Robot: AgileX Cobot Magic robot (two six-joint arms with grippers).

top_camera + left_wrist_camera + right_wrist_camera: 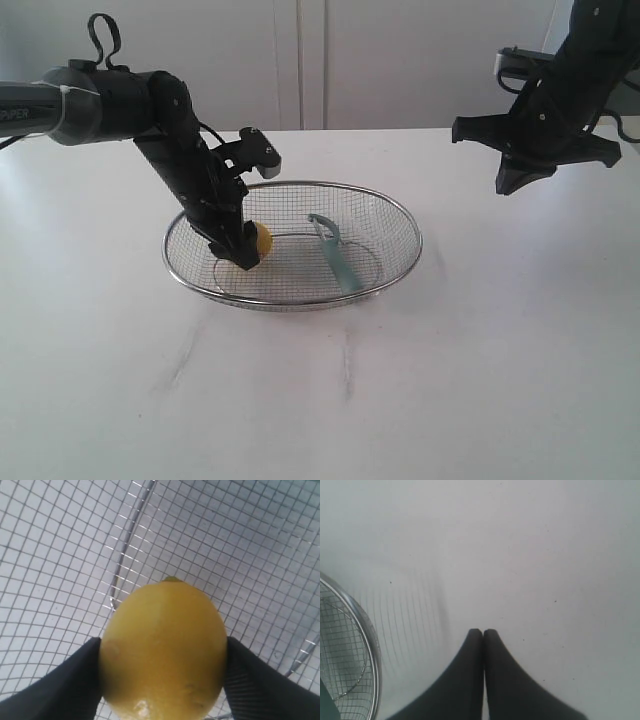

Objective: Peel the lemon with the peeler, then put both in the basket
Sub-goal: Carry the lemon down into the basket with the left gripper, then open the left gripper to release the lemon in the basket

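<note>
The silver wire-mesh basket [400,215] sits mid-table. Inside it, on the left part of the floor, my left gripper [240,255] is shut on the yellow lemon [260,240]. Up close, the lemon [165,650] fills the space between both black fingers [65,685], nub pointing away, with the basket mesh [240,540] right behind it. The pale teal peeler [335,255] lies in the basket's right half, blade head toward the back. My right gripper [505,185] hangs high at the right, shut and empty; in its own view the gripper [483,632] is above bare table beside the basket rim [370,645].
The white table [480,360] spreads around the basket. White cabinet doors stand behind it. The left arm leans in over the basket's left rim.
</note>
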